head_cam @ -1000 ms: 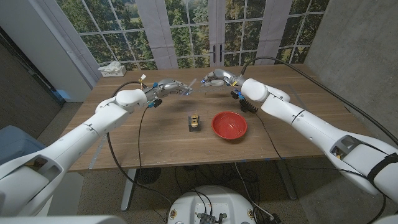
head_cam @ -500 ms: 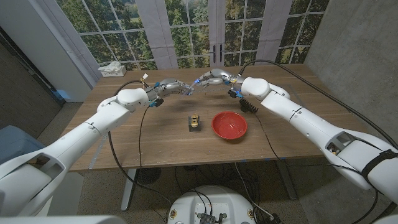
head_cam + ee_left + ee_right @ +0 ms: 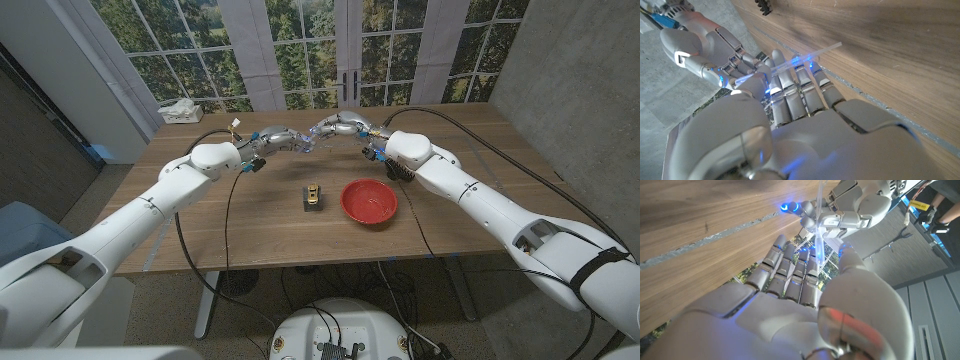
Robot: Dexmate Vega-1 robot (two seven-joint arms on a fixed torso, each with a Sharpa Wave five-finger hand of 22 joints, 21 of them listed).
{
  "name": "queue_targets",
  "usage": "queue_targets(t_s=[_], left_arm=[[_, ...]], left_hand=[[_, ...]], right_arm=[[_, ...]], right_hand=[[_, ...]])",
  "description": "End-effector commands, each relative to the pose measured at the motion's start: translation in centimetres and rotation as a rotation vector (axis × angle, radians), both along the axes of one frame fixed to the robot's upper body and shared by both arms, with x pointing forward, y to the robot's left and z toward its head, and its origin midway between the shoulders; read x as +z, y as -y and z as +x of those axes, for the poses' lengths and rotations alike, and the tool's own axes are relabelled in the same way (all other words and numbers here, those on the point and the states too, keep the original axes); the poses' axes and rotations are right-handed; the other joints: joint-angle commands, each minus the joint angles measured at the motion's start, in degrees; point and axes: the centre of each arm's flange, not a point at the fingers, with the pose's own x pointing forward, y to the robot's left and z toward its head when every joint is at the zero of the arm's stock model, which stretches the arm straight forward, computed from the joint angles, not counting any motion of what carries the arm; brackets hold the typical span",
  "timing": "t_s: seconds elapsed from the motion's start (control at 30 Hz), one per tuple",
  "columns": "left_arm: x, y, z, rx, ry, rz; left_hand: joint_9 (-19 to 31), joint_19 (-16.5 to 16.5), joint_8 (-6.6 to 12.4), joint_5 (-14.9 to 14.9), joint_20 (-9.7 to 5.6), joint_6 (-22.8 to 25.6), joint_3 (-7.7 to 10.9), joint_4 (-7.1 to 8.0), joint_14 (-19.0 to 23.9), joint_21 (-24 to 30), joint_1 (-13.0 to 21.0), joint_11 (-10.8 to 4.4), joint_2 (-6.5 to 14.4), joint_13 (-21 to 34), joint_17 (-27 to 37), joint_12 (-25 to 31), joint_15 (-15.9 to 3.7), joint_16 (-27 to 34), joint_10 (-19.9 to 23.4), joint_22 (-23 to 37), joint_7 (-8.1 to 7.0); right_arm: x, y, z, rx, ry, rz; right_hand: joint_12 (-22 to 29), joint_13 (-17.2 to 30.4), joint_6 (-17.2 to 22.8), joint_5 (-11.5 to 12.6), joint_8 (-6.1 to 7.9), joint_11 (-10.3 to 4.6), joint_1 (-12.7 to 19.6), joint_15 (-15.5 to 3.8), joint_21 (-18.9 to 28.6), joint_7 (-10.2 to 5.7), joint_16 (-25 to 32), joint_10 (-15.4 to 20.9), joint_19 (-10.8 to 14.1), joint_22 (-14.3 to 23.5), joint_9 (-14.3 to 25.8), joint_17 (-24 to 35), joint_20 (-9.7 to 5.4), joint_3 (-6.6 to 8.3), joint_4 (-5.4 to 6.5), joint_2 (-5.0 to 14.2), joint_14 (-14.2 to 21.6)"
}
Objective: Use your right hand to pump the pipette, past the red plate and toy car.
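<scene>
The clear pipette hangs above the table's far middle between my two hands. My left hand grips its stem among the fingers; the left wrist view shows the pipette lying across my left hand. My right hand meets it from the other side, thumb and fingers part open around the pipette's bulb end. The red plate and the toy car sit on the table nearer to me, below and in front of both hands.
A small black object lies on the wooden table under my right forearm. A white crumpled item sits at the far left corner. Windows stand behind the table.
My right hand has moved a little closer to the left hand and closed slightly around the pipette's end. The left hand has barely shifted.
</scene>
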Motion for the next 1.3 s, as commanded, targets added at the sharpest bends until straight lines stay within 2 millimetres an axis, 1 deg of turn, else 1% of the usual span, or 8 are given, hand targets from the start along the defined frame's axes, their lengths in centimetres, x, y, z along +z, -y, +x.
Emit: queue_targets(t_s=[0.03, 0.17, 0.4, 0.73, 0.83, 0.93, 1.13, 1.3], left_arm=[[-0.2, 0.5, -0.3, -0.088, -0.002, -0.076], [-0.3, 0.4, -0.2, -0.110, -0.008, -0.108], [-0.7, 0.2, 0.0, -0.147, -0.029, -0.152], [-1.3, -0.2, 0.0, -0.159, -0.039, -0.202], [-1.3, -0.2, 0.1, -0.162, -0.041, -0.213], [-1.2, -0.1, 0.2, -0.175, -0.041, -0.220], [-1.0, 0.2, 0.5, -0.211, -0.046, -0.244], [-1.0, 0.5, 0.7, -0.238, -0.056, -0.261]], left_hand=[[0.28, 0.75, -0.05, -0.05, 0.07, 1.15, -0.13, 0.05, 0.64, 0.11, 0.17, -2.31, -0.15, 0.17, 0.18, -0.12, -6.76, -0.27, 2.08, 0.17, 0.55], [0.29, 0.82, -0.06, -0.06, 0.03, 1.21, -0.15, 0.05, 0.75, 0.13, 0.16, -2.46, -0.16, 0.17, 0.19, -0.16, -6.85, -0.25, 2.15, 0.17, 0.55], [0.31, 0.97, -0.07, -0.06, -0.04, 1.39, -0.19, 0.19, 0.96, 0.16, 0.03, -2.50, -0.11, 0.18, 0.21, -0.27, -6.91, -0.21, 2.21, 0.17, 0.44], [0.33, 1.12, -0.16, -0.05, -0.12, 1.42, -0.18, 0.17, 1.14, 0.18, 0.00, -2.33, -0.16, 0.20, 0.17, -0.43, -6.92, -0.26, 2.26, 0.18, 0.44], [0.33, 1.16, -0.20, -0.05, -0.15, 1.40, -0.18, 0.18, 1.14, 0.19, 0.00, -2.56, -0.13, 0.20, 0.19, -0.47, -6.99, -0.27, 2.30, 0.19, 0.38], [0.34, 1.20, -0.22, -0.04, -0.19, 1.41, -0.17, 0.17, 1.18, 0.20, 0.00, -2.39, -0.13, 0.20, 0.18, -0.51, -6.99, -0.28, 2.32, 0.19, 0.44], [0.35, 1.30, -0.25, -0.04, -0.24, 1.46, -0.21, 0.16, 1.20, 0.21, -0.02, -2.34, -0.15, 0.21, 0.20, -0.57, -7.01, -0.31, 2.42, 0.19, 0.39], [0.36, 1.31, -0.28, -0.04, -0.25, 1.53, -0.23, 0.14, 1.19, 0.20, -0.03, -2.35, -0.15, 0.22, 0.21, -0.66, -7.04, -0.35, 2.46, 0.20, 0.55]], right_arm=[[-1.0, -0.3, 0.1, 0.046, -0.050, 0.099], [-1.2, -0.1, 0.1, 0.057, -0.060, 0.132], [-1.5, 0.4, 0.2, 0.087, -0.094, 0.222], [-1.8, 1.2, 0.1, 0.140, -0.131, 0.345], [-1.8, 1.3, 0.0, 0.137, -0.131, 0.354], [-2.0, 1.3, 0.2, 0.146, -0.139, 0.360], [-2.2, 1.1, 0.4, 0.159, -0.145, 0.352], [-2.2, 0.9, 0.6, 0.166, -0.141, 0.359]], right_hand=[[0.26, 0.00, 0.65, -0.17, 0.16, -0.09, 0.27, -5.44, 0.34, 0.34, 0.42, 0.64, 0.74, 0.19, 0.14, 0.11, -0.14, -0.25, 0.13, -0.01, 0.80], [0.22, -0.05, 0.38, -0.28, -0.05, 0.01, 0.04, -5.30, 0.40, 0.54, 0.43, 0.65, 0.76, 0.19, 0.12, 0.09, -0.06, -0.41, 0.26, -0.05, 0.82], [0.01, -0.15, 0.22, -0.39, -0.30, 0.13, -0.17, -5.26, 0.49, -0.13, 0.46, 0.32, 0.75, 0.20, 0.08, 0.09, -0.01, -0.59, 0.40, 0.00, 0.80], [-0.72, -0.36, -1.43, -0.48, -1.35, 0.55, -0.14, -5.12, 0.68, -0.70, 0.41, -1.15, 0.69, 0.20, 0.00, 0.02, 0.18, -0.98, 0.21, -0.44, 0.54], [-0.78, -0.39, -1.12, -0.48, -1.29, 0.50, -0.05, -5.10, 0.71, -0.43, 0.34, -1.23, 0.67, 0.20, 0.01, -0.02, 0.23, -1.05, 0.10, -0.61, 0.38], [-0.73, -0.41, 0.27, -0.39, -0.85, 0.29, 0.68, -5.06, 0.84, -0.61, 0.29, -1.11, 0.77, 0.19, 0.07, -0.18, 0.24, -1.06, -0.38, -1.07, 0.41], [-0.71, -0.37, 0.89, -0.33, -0.69, 0.22, 1.21, -5.11, 0.90, -0.57, 0.24, -1.11, 0.74, 0.20, 0.12, -0.21, 0.17, -1.01, -0.56, -1.20, 0.23], [-0.60, -0.37, 2.26, -0.22, -0.32, -0.45, 2.29, -5.49, 1.05, -0.86, 0.36, -0.86, 0.81, 0.21, 0.15, -0.17, -0.05, -0.76, -0.83, -1.13, 0.29]])
